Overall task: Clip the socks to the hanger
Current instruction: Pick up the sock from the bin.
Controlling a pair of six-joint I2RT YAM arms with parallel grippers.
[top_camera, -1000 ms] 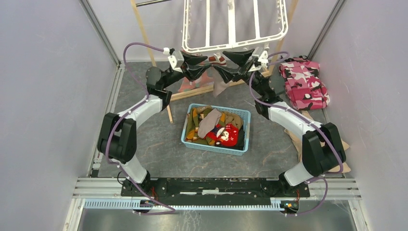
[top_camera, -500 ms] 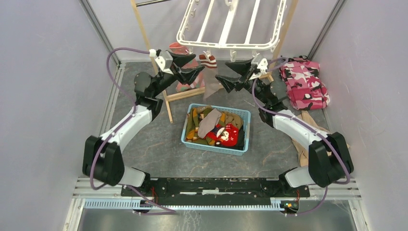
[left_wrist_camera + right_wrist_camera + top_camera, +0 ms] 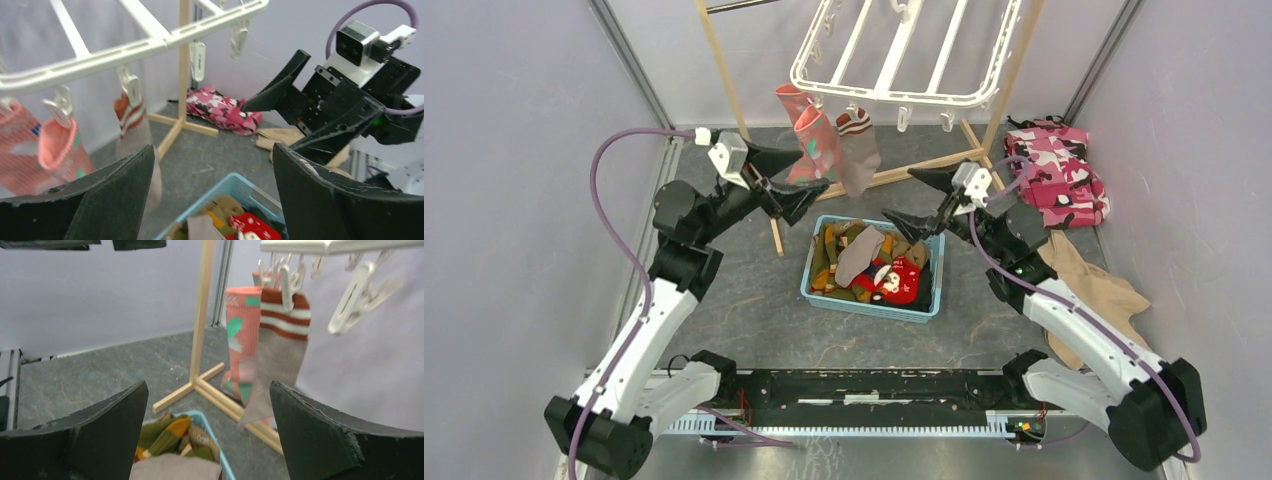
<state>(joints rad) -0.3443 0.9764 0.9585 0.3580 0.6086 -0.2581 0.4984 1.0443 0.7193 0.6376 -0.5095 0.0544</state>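
The white hanger [image 3: 904,75] hangs at the back on its wooden stand. Clipped to its near rim are two salmon-pink socks [image 3: 814,145] and a grey sock with a red-white striped cuff [image 3: 859,155], also seen close up as the grey sock [image 3: 277,355] and a pink sock [image 3: 240,340]. More socks, one bright red [image 3: 894,280], lie in the blue basket [image 3: 924,308]. My left gripper [image 3: 809,172] is open just left of the hanging socks. My right gripper [image 3: 898,192] is open over the basket's far right corner. Both hold nothing.
A pink camouflage cloth [image 3: 1059,175] lies at the back right, with a tan garment [image 3: 1099,295] in front of it. The wooden stand's upright [image 3: 724,85] and floor bars [image 3: 914,170] stand behind the basket. Free clips [image 3: 360,295] dangle from the hanger. Walls close in both sides.
Both grippers came back from the hanger's rim, the left one up and the right one down towards the basket, and their jaws opened wider. The grey striped sock now hangs free from a clip. The hanger has swung back.
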